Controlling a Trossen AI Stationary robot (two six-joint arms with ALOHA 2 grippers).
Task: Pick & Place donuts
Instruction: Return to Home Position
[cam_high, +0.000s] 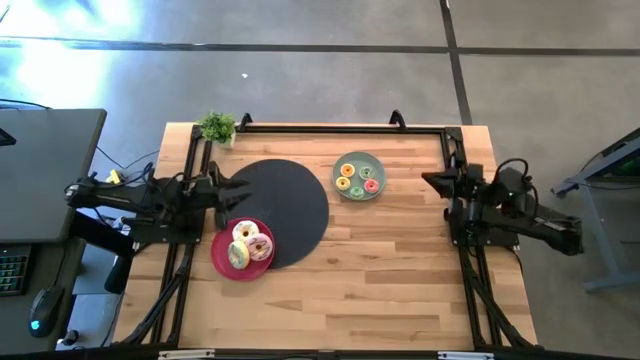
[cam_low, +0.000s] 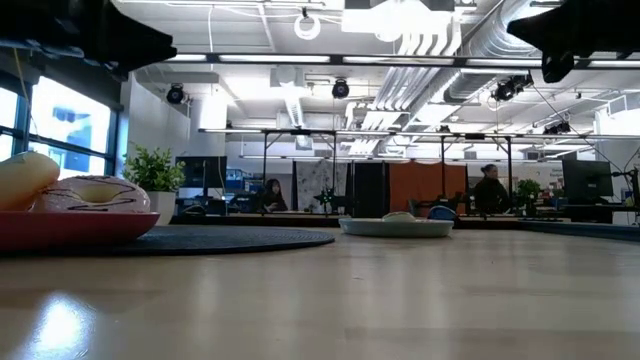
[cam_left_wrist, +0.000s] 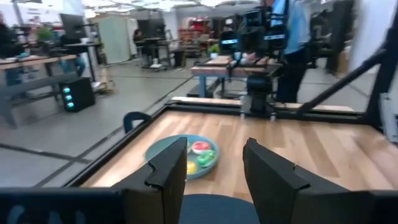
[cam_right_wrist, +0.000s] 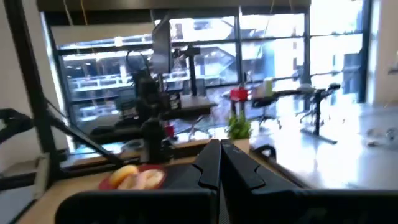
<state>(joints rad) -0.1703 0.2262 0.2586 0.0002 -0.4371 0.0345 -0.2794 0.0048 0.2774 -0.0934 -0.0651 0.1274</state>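
Three larger donuts (cam_high: 250, 246), white, pink and pale-green iced, lie on a red plate (cam_high: 222, 262) at the black mat's near-left edge; the low view shows them at far left (cam_low: 92, 192). Tiny donuts (cam_high: 357, 179) sit on the sage-green plate (cam_high: 357, 160) toward the far side, also seen in the left wrist view (cam_left_wrist: 200, 154). My left gripper (cam_high: 240, 197) is open, held above the mat's left edge, just beyond the red plate. My right gripper (cam_high: 428, 181) is shut, raised at the table's right edge, right of the green plate.
A big black round mat (cam_high: 295, 205) covers the table's middle-left. A small potted plant (cam_high: 217, 127) stands at the far-left corner. A black frame rail (cam_high: 340, 130) runs along the far and side edges. Bare wood (cam_high: 390, 280) spans the near half.
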